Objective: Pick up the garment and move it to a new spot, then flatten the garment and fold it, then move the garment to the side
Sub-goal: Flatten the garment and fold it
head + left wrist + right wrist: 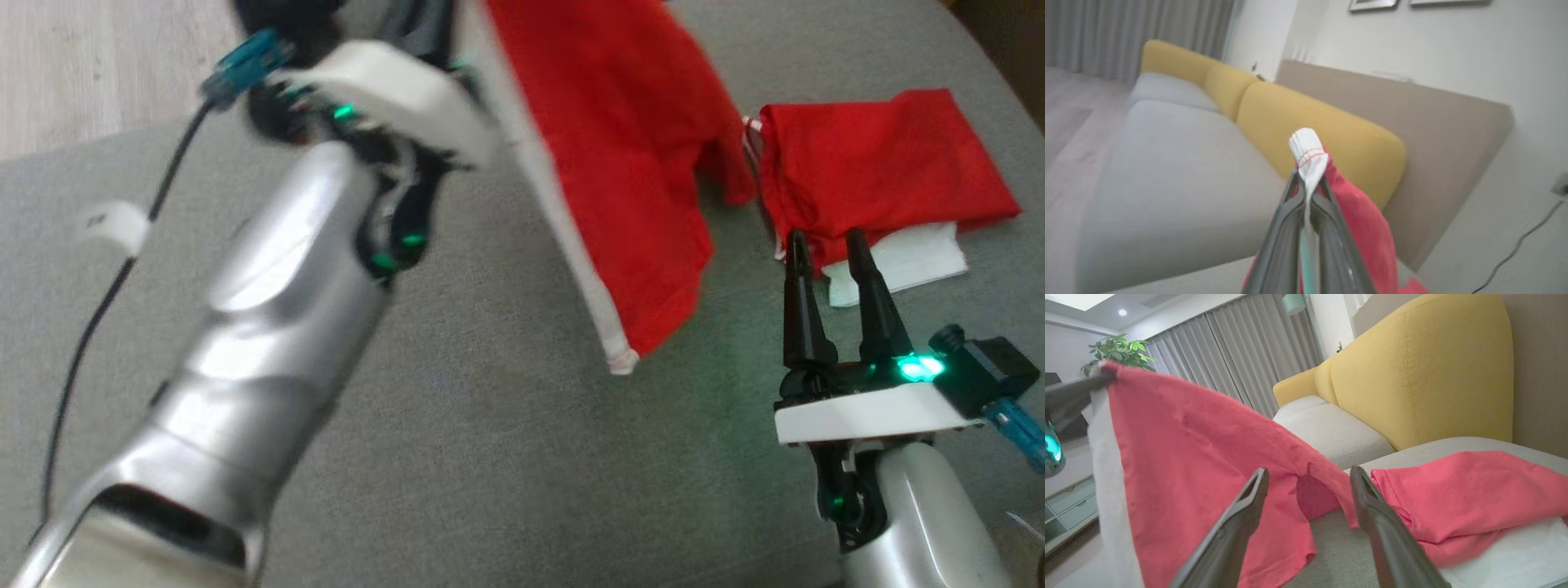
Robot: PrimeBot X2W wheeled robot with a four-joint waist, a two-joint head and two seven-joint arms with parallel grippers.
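The garment (620, 147) is red cloth with a white band (571, 245) along one edge. My left gripper (1308, 183) is shut on the white band's corner (1306, 151) and holds it up, so the cloth hangs down to the grey cushion. Another red cloth lies bunched at the right, over a white layer (898, 261). My right gripper (826, 241) is open and low over the cushion, its tips just short of that bunched cloth. In the right wrist view the right gripper (1309, 473) points at the gap between the hanging cloth (1200, 457) and the lying cloth (1466, 490).
The grey sofa seat (490, 457) spreads under both arms. Yellow back cushions (1425, 367) rise behind it. My left forearm (277, 327) crosses the left half of the head view, with a black cable (98, 302) beside it. Wooden floor (82, 57) shows at the far left.
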